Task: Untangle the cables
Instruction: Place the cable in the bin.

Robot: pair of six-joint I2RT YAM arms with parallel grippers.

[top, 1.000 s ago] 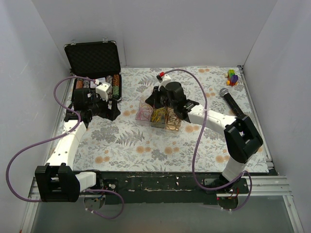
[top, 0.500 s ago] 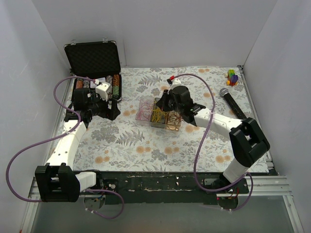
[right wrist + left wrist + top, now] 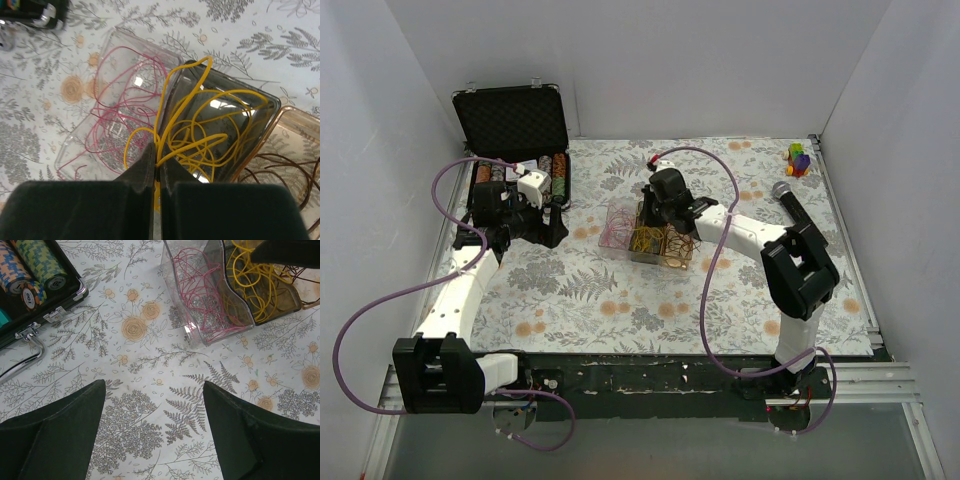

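Right wrist view showed the right gripper (image 3: 157,162) pinched shut on the yellow cable (image 3: 197,142) at lower centre, loops spreading up-frame inside the grey bin (image 3: 260,107); the left gripper (image 3: 154,390) gaped open, farther off.

Three trays (image 3: 616,243) stand side by side mid-bench (image 3: 620,310), cables (image 3: 210,315) inside; case (image 3: 510,125) far left, microphone (image 3: 795,210) right.

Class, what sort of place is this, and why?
Probably a robot test cell: white walls box in a cloth-covered table, left arm and right arm bolted at its edge, with unrelated props: chip case, microphone.
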